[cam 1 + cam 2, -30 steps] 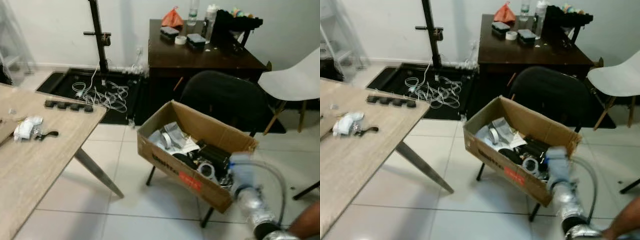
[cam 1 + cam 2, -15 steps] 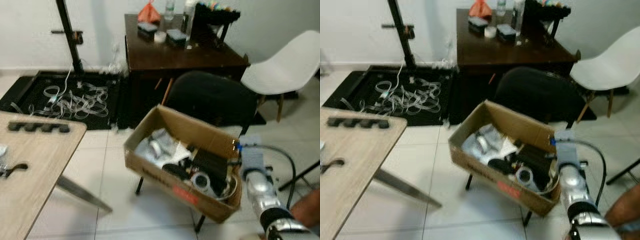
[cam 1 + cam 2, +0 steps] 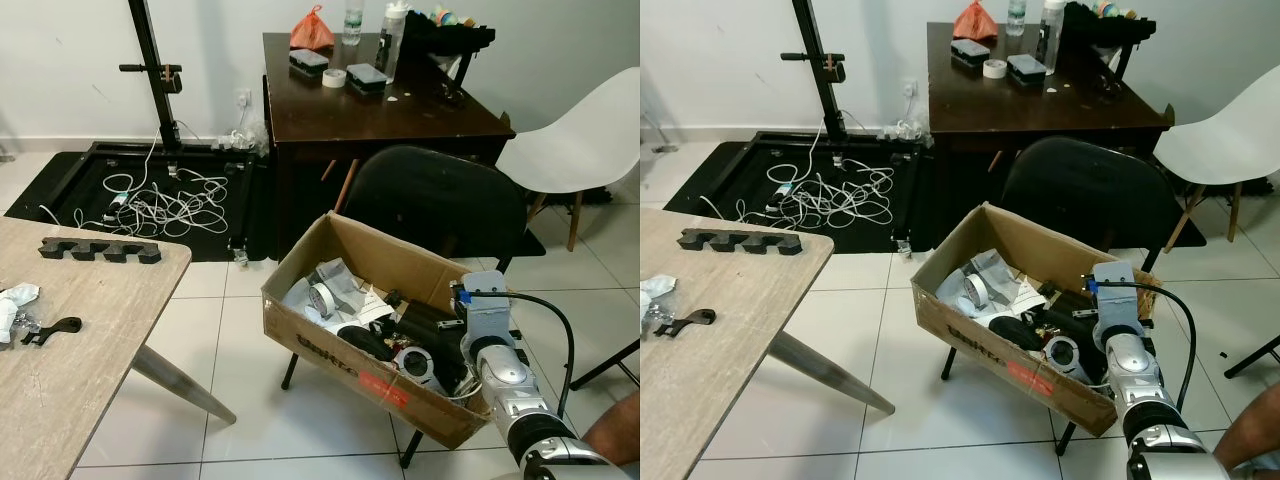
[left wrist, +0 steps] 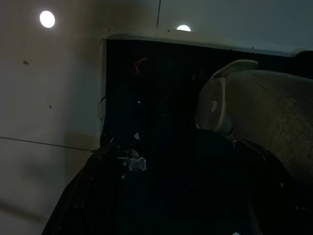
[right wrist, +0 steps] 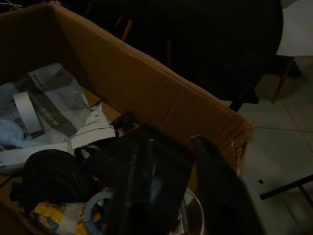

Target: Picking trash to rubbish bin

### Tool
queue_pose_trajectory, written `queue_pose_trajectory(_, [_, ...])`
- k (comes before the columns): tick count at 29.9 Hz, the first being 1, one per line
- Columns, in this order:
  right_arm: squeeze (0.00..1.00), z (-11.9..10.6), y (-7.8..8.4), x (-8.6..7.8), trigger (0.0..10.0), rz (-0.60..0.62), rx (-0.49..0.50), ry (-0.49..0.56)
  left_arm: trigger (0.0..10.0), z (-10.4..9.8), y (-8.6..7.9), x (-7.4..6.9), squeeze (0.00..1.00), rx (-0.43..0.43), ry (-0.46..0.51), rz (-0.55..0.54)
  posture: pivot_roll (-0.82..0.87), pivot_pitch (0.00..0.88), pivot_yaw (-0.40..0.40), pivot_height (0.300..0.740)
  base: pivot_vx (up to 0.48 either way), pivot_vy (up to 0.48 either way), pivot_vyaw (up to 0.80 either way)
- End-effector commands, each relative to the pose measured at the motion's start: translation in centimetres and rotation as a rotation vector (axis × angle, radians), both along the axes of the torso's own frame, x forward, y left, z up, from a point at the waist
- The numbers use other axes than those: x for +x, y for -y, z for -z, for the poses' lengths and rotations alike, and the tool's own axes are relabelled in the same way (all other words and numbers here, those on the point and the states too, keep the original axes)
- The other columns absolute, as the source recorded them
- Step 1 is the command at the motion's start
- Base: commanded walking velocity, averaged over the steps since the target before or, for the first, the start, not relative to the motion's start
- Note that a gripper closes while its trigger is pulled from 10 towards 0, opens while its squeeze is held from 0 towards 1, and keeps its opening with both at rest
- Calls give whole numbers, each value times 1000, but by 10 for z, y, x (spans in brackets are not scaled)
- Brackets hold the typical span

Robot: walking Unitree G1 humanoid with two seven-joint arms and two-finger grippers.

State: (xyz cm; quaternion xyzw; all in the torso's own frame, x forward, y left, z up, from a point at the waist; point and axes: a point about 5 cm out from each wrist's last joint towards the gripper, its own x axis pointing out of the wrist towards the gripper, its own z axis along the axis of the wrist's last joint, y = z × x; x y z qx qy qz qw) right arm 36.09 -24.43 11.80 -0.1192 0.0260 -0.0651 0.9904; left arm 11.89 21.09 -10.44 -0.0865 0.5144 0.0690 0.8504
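Tiled floor (image 3: pixel 240 380), black chair (image 3: pixel 430 205) behind box (image 3: pixel 330 345)

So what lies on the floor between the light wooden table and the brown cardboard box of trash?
Only bare white floor tiles between the light wooden table and the brown cardboard box, crossed by the table's slanted leg, in both eye views.
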Motion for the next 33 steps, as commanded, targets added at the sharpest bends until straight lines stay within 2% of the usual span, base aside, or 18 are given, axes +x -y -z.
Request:
queue_pose_trajectory(1, [1000, 10, 4, -6, 10000, 17, 3, -24, 10000, 5, 6, -13, 0, -10, -45, 12, -79, 201, 23, 740, 0, 0, 0])
queue_pose_trajectory(6, [1000, 7, 13, -8, 10000, 87, -35, -10, 10000, 5, 9, -12, 0, -14, -45, 11, -78, 202, 25, 740, 0, 0, 0])
queue_pose_trajectory(9, [1000, 6, 12, -7, 10000, 82, 3, -5, 10000, 5, 10, -11, 0, -16, -43, 12, -80, 202, 26, 740, 0, 0, 0])
queue_pose_trajectory(10, [424, 7, 3, -4, 10000, 23, 53, -4, 10000, 5, 10, -9, 0, -16, -41, 12, -81, 202, 27, 740, 0, 0, 0])
queue_pose_trajectory(11, [0, 7, -8, -2, 10000, -56, 119, -1, 10000, 4, 9, -8, 0, -14, -40, 13, -81, 202, 27, 740, 0, 0, 0])
queue_pose_trajectory(14, [0, 9, -51, 2, 10000, -354, 387, 4, 10000, 1, -2, -3, 0, -5, -31, 6, -83, 201, 26, 740, 0, 0, 0])
queue_pose_trajectory(17, [0, 9, -60, 2, 10000, -420, 433, 6, 10000, 0, -5, -3, 0, -2, -29, 3, -83, 201, 26, 740, 0, 0, 0])
queue_pose_trajectory(18, [0, 9, -78, 0, 10000, -533, 472, 0, 10000, -1, -12, -3, 0, 1, -26, -9, -83, 201, 26, 740, 0, 0, 0])
queue_pose_trajectory(23, [0, 18, -100, -4, 10000, -621, 421, -61, 10000, -2, -20, -6, 0, 2, -34, -24, -79, 199, 22, 740, 0, 0, 0])
queue_pose_trajectory(29, [0, 29, -102, -9, 10000, -637, 375, -123, 10000, -1, -21, -11, 0, 1, -48, -21, -79, 196, 18, 740, -248, 0, 0])
queue_pose_trajectory(33, [0, 46, -97, -15, 10000, -595, 280, -230, 10000, 0, -19, -14, 0, -3, -58, -21, -84, 191, 16, 740, -343, 0, 0])
